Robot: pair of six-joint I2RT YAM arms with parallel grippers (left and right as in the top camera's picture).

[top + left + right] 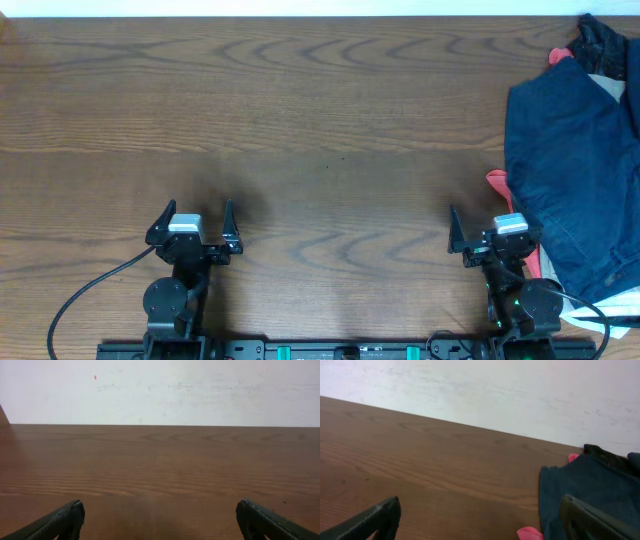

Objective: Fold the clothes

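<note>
A: Overhead?
B: shorts (570,150) heaped at the right edge of the table (320,120), unfolded. left claw (198,206) and right claw (490,222) spread, empty.
A: Left wrist?
B: left claw (160,510) wide, bare table.
A: Right wrist?
B: right claw (480,505) wide, shorts (580,485) near. All folding left.

Table (330,120): shorts (570,170) heaped along the right edge, far side to near side. A cloth (497,182) sticks out from under their left border, just beyond the right gripper (487,222). Right gripper at the near edge, beside the shorts. Left gripper (199,210) near-left, well apart from them.
</note>
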